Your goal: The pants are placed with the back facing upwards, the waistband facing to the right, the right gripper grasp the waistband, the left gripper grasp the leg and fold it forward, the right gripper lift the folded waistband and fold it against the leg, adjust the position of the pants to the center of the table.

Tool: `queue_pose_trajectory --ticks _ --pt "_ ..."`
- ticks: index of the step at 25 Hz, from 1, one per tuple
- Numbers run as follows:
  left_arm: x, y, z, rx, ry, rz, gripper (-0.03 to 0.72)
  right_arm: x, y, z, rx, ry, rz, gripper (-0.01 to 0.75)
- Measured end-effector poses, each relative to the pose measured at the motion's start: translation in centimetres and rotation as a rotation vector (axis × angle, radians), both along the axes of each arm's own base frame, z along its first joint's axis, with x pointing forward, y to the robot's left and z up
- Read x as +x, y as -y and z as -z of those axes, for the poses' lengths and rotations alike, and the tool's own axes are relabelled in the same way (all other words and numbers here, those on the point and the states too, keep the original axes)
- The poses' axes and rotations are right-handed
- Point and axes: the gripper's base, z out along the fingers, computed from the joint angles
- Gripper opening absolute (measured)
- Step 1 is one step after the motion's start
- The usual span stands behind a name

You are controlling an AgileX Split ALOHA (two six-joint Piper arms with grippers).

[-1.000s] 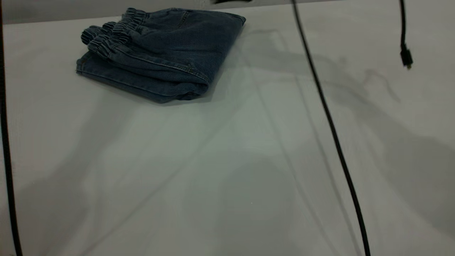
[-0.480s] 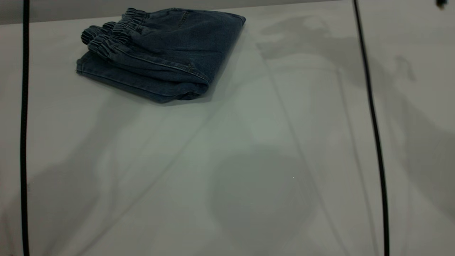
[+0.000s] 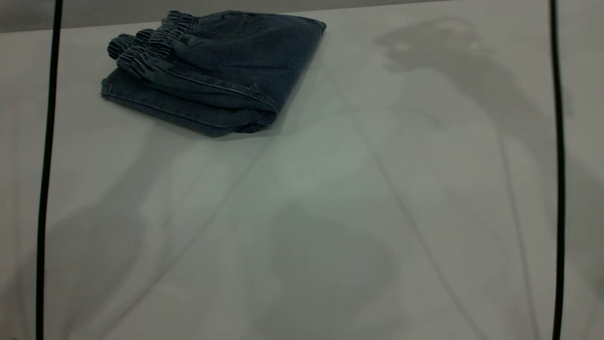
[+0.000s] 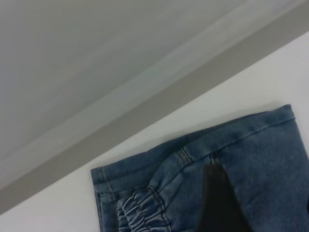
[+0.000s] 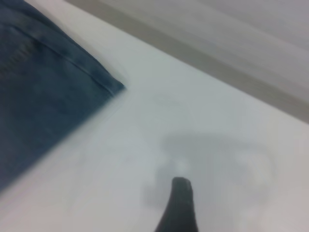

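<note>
The dark blue denim pants (image 3: 212,71) lie folded in a thick stack at the back left of the white table (image 3: 330,189), with the gathered elastic waistband (image 3: 151,45) on top at the stack's left end. Neither gripper shows in the exterior view. In the left wrist view my left gripper (image 4: 260,186) hovers open over the pants (image 4: 260,154) near the waistband (image 4: 142,210), one dark fingertip (image 4: 217,193) showing. My right gripper (image 5: 227,203) is open over bare table beside a corner of the pants (image 5: 48,96), holding nothing.
Two black cables hang through the exterior view, one near the left edge (image 3: 47,141) and one near the right edge (image 3: 558,165). The table's far edge (image 3: 377,5) runs just behind the pants. Arm shadows fall across the table.
Both hanging cables have swung to the right, and the dangling plug at the top right has left the view. The arm shadows have shifted. The pants have not moved.
</note>
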Motion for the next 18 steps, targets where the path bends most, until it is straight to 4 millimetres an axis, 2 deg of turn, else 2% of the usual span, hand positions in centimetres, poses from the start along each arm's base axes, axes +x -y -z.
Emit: queue_pose_trajectory --ticks 5,10,13,18 --pt "1.0 0.4 3.7 0.005 -0.069 -0.018 0.399 -2.2 0.6 -2.8 -0.001 0.009 0.034 0.546" --pt "1.9 0.6 8.0 0.029 -0.143 -0.028 0.399 -4.8 0.8 -7.5 0.045 0.097 0.032 0.546" --pt "2.2 0.8 10.3 0.034 -0.186 -0.040 0.399 -6.3 1.0 -8.9 0.047 0.104 0.032 0.546" --pt "2.3 0.7 12.9 0.051 -0.245 -0.051 0.399 -9.1 1.5 -11.5 0.052 0.140 0.032 0.546"
